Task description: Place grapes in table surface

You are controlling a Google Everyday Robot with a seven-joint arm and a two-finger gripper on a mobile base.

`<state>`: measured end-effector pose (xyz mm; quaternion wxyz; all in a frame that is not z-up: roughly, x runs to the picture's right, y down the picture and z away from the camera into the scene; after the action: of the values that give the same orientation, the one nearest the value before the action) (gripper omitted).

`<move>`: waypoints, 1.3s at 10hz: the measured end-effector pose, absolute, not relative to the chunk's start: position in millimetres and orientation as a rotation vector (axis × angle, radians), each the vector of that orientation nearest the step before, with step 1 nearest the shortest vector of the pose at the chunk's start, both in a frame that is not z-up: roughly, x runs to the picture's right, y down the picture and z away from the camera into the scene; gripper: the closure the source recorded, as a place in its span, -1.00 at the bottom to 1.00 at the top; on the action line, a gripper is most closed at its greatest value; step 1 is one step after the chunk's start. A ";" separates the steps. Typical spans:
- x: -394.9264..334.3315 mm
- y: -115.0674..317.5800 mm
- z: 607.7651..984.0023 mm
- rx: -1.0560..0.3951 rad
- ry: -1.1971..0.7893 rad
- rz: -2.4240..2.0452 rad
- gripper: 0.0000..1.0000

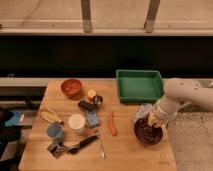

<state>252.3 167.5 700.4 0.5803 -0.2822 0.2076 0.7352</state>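
Observation:
The grapes [146, 130] show as a dark bumpy mass inside the purple bowl [138, 134] at the right of the table surface [130, 152], a light tan wooden plank top. My gripper [150, 120] hangs from the white arm [182, 94] that comes in from the right. It is raised above the bowl, right over the grapes. It is closed on them.
A green tray [139, 86] stands behind the bowl at the back right. An orange carrot [113, 124] lies left of the bowl. Further left are a blue sponge [92, 119], white cup [76, 122], blue cup [55, 131], banana [50, 116], red bowl [71, 87] and utensils [85, 144].

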 end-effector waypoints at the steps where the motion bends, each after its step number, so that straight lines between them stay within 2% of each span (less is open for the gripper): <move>1: 247.1 156.7 684.7 -0.629 0.455 1.704 1.00; 4: 222.7 125.7 642.1 -0.539 0.365 1.645 1.00; 7: 184.7 106.7 632.1 -0.501 0.315 1.571 1.00; 10: 156.4 104.3 644.4 -0.509 0.315 1.513 1.00; 13: 155.8 114.0 688.2 -0.542 0.380 1.505 1.00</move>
<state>155.8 114.0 688.2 0.6809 -0.2415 0.1691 0.6704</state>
